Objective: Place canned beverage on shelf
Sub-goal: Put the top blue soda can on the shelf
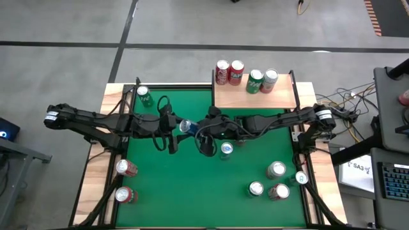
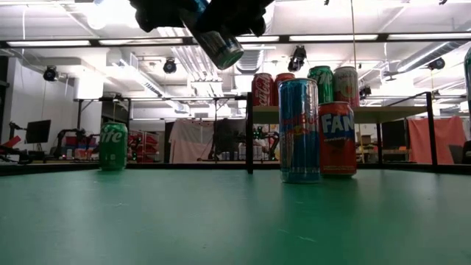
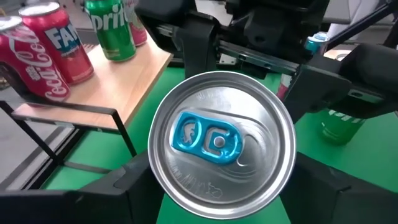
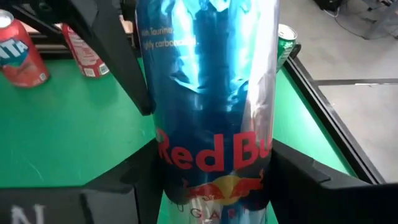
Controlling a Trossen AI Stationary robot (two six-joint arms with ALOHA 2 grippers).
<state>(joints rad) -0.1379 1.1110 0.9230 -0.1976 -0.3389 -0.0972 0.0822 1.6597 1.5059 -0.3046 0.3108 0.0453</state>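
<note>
1. The can is a slim blue-and-silver energy drink. It is aloft over the middle of the tabletop, tilted, with its blue-tabbed top towards the left arm at 9 o'clock.
2. Both arms meet at the can. The left fingers flank the top rim, one on each side. The right fingers lie against the lower body, across the printed logo.
3. The right fingers look closed on the can, with both sides flush to its wall. The left fingers sit right at the rim, but I cannot tell whether they are clamping or standing just clear.
4. The shelf lies at about 1 o'clock from the can, at the far edge. Four cans stand along its far side and the near strip is bare.
5. Handling, as a judgement: the tab is unbroken, so the can is likely full, fairly heavy for its width and stiff. The glossy wall is slippery, and the tall, narrow shape will tip easily.
6. The best hold is across the mid-body, with the fingers square to the wall. The rim is a poor purchase.
7. The can needs to be righted before set-down and kept clear of the four cans already standing there.
</note>
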